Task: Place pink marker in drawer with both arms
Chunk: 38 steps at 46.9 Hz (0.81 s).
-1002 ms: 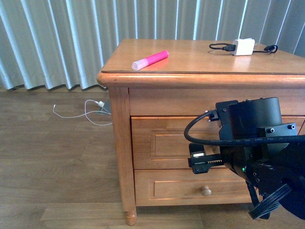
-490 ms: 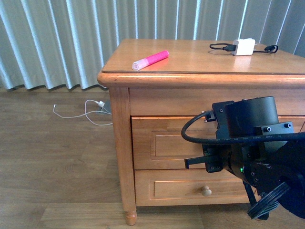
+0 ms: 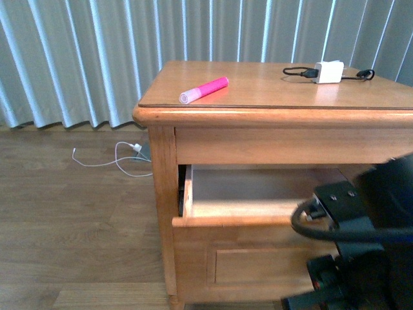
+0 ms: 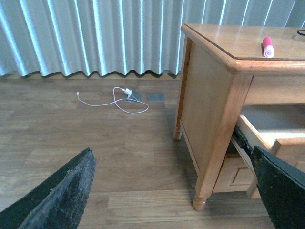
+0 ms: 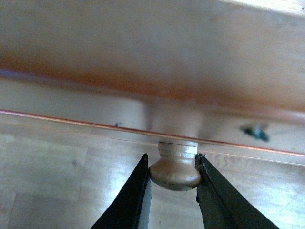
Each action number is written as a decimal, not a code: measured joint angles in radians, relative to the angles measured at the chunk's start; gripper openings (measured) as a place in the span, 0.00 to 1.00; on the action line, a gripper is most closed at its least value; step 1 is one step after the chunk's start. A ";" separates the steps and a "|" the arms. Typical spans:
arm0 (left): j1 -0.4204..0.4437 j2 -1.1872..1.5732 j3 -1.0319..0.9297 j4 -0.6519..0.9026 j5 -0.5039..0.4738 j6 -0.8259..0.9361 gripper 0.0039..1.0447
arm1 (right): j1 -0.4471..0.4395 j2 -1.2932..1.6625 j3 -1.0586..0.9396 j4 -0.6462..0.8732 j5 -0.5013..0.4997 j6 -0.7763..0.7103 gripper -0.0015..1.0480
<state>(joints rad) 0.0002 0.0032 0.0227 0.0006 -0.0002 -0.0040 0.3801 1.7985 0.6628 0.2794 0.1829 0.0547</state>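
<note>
Front view, for progress: opened already, honey-coloured wooden top drawer, pale inside bare. Clamped shut on its round pale knob: black right claw. Spread wide, holding nothing: black left claw. Left to do: fetching short, thick, bright pink marker with frosted cap, lying untouched on honey-coloured wooden nightstand top, above and beyond right claw, well apart from left claw; then dropping into drawer. No brand or writing readable.
</note>
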 joint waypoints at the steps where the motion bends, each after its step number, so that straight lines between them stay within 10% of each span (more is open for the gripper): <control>1: 0.000 0.000 0.000 0.000 0.000 0.000 0.94 | 0.000 -0.021 -0.022 -0.003 -0.006 -0.001 0.22; 9: 0.000 0.000 0.000 0.000 0.000 0.000 0.94 | 0.013 -0.137 -0.146 -0.020 -0.029 -0.006 0.23; 32: 0.000 0.000 0.000 0.000 0.000 0.000 0.94 | 0.025 -0.708 -0.242 -0.314 -0.119 0.092 0.93; 38: 0.000 0.000 0.000 0.000 0.000 0.000 0.94 | -0.011 -0.935 -0.251 -0.455 -0.164 0.090 0.91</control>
<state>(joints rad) 0.0002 0.0032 0.0227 0.0006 -0.0002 -0.0044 0.3691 0.8631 0.4118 -0.1761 0.0185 0.1452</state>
